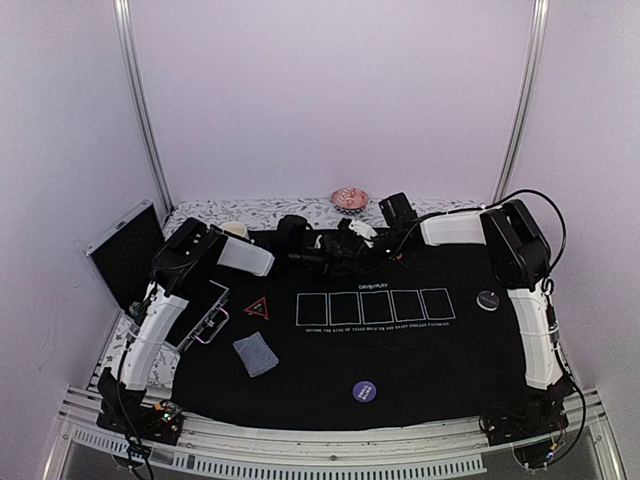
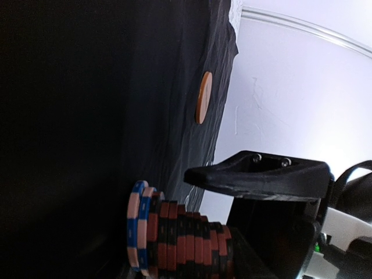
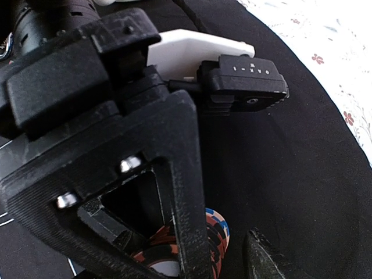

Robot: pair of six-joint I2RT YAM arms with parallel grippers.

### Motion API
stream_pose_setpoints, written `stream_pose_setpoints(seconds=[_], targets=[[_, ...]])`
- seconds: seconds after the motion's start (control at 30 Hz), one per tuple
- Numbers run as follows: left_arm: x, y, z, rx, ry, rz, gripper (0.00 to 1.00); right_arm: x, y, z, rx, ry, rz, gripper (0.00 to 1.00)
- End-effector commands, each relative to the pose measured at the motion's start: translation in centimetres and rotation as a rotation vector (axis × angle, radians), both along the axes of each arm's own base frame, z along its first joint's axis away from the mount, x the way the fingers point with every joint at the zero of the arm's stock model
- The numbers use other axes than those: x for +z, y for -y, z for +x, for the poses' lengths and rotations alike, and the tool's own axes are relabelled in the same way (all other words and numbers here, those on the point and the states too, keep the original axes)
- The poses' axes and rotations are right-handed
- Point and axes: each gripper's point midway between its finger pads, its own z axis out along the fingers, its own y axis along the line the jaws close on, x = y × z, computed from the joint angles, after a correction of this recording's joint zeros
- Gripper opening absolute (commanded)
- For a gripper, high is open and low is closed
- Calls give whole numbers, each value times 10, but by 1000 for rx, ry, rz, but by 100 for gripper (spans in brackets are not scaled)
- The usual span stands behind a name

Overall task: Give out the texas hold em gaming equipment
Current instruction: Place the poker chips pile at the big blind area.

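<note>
We had the left gripper point(image 1: 325, 257) at the far edge of the mat point(image 1: 420, 370), about midway along it, clamped on a stack of chips point(image 2: 180, 244). The stack lay sideways in its jaws, with one finger point(image 2: 261, 174) showing above it. The right gripper point(image 1: 357, 238) met it there, one of its fingers point(image 3: 263, 258) just beside the chips. Its jaws stood apart and had not yet closed on anything.

We judged the step to be a hand-over, or taking a share of chips off the stack. To do it well, we would square the right jaws to the striped edges and take only the end chips. We would grip them firmly before the left let go, and keep the stack low over the mat in case one slipped.

The rest lay on the mat:
- The cards point(image 1: 256, 353) were toward the near left corner, with the triangle point(image 1: 258, 308) behind them.
- The purple button point(image 1: 365, 391) was by the near edge.
- The black button point(image 1: 488, 300) was by the right edge.
- The orange button point(image 2: 203, 97) was close to an edge.
</note>
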Motion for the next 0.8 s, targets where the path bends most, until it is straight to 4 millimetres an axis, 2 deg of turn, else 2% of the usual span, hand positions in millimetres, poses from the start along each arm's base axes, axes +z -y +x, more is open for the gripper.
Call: stream_pose_setpoints(seconds=[0.0, 0.13, 0.23, 0.37, 0.57, 0.7, 0.77], targets=[[-15, -6, 0, -7, -14, 3, 1, -25, 2, 8, -28, -14, -60, 64], [-17, -6, 0, -5, -21, 2, 2, -28, 1, 10, -36, -13, -72, 63], [-17, -6, -1, -6, -20, 1, 2, -28, 2, 11, -38, -12, -71, 50], [-20, -7, -2, -6, -25, 8, 5, -27, 1, 9, -32, -14, -67, 38], [-25, -9, -5, -9, -30, 21, 21, -19, -2, 10, -31, -9, -48, 24], [-26, -11, -4, -2, -30, 32, 33, -14, 1, 13, -52, -13, -43, 6], [-24, -13, -3, 7, -24, 33, 37, -12, 5, 16, -71, -23, -40, 3]])
